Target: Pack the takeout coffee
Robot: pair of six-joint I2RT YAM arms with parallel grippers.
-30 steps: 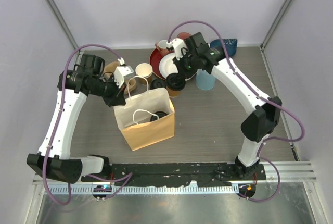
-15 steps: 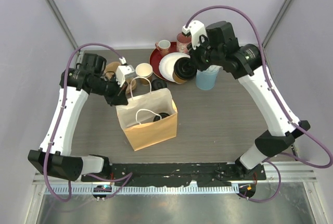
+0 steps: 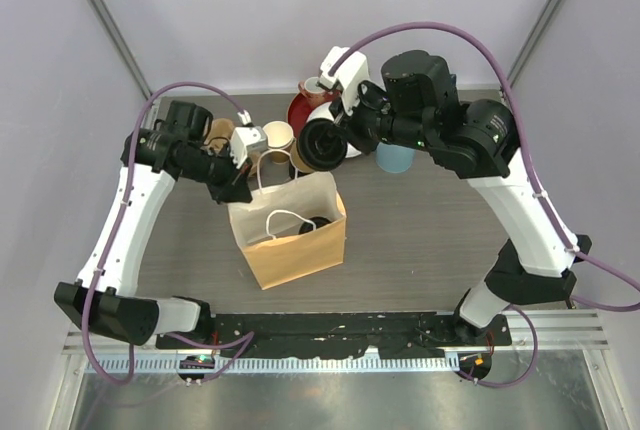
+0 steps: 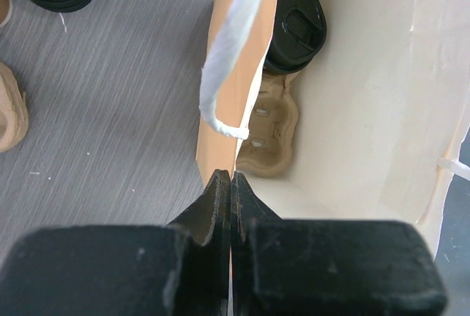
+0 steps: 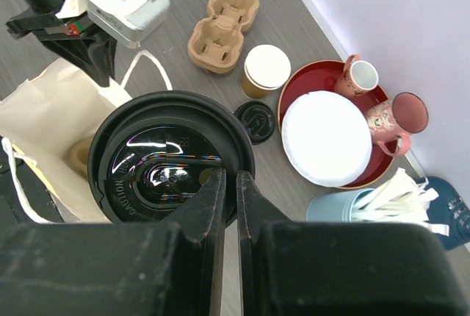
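My right gripper (image 5: 229, 176) is shut on the rim of a tan takeout cup's black lid (image 5: 165, 158) and holds the cup in the air above the far edge of the open paper bag (image 3: 295, 240); from above the cup (image 3: 320, 145) shows beside the gripper (image 3: 340, 136). My left gripper (image 4: 230, 176) is shut on the bag's rim (image 4: 233, 81), near its white handle, and shows in the top view (image 3: 240, 188). Inside the bag a lidded cup (image 4: 297, 26) sits in a cardboard carrier (image 4: 272, 132). An open tan cup (image 5: 266, 70) and a loose black lid (image 5: 257, 121) stand on the table.
A second cardboard carrier (image 5: 222, 26) lies at the far left. A red tray (image 5: 297, 88) holds a white plate (image 5: 327, 138) and two pink mugs (image 5: 360, 77). A light-blue cup of straws (image 5: 360, 206) stands to its right.
My right arm has lifted the lidded cup off the table by the red tray and carried it up and left towards the bag. My left gripper still holds the bag's rim.
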